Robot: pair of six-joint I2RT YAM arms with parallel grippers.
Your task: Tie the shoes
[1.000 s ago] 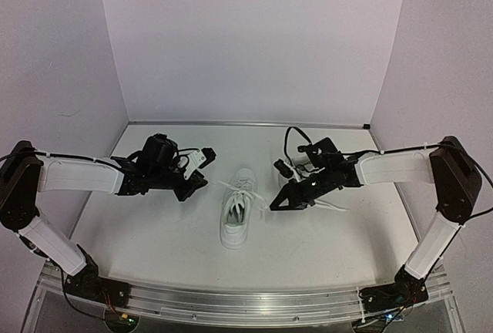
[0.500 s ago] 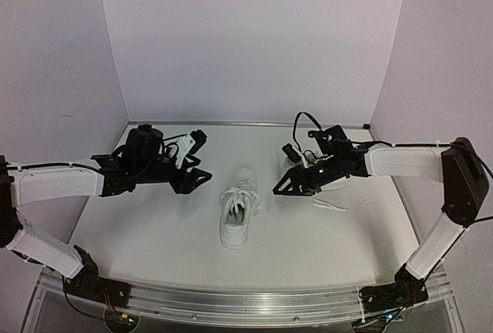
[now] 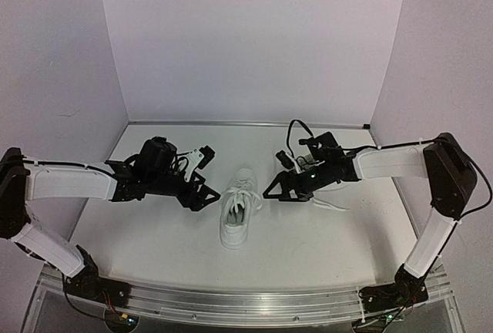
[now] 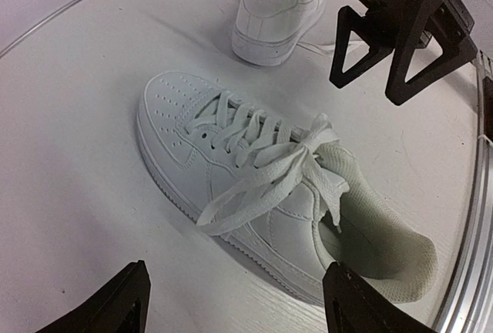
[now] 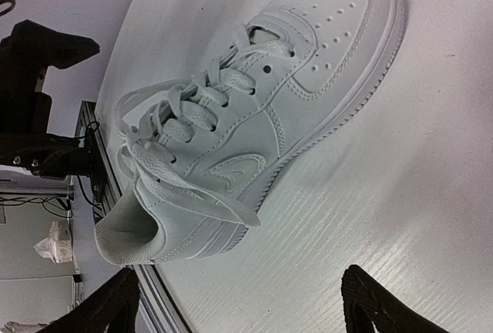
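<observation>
We flank centre shoe point(image 3: 237, 213) for lace access: left gripper point(image 3: 206, 179), right gripper point(image 3: 275, 178) gaping, empty; bow point(image 4: 308, 148) seemingly tied, tightness unclear.

White sneaker point(image 4: 231, 186) upright, twin point(image 4: 277, 13) beyond

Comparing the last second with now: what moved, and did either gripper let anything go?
Both sets of jaws opened. The left gripper and right gripper appear to have let go of the laces, which were stretched out sideways and now lie slack on the middle shoe. Both drew back, then returned beside it, empty. The shoes kept their places; the second shoe still sits behind the right gripper.
</observation>
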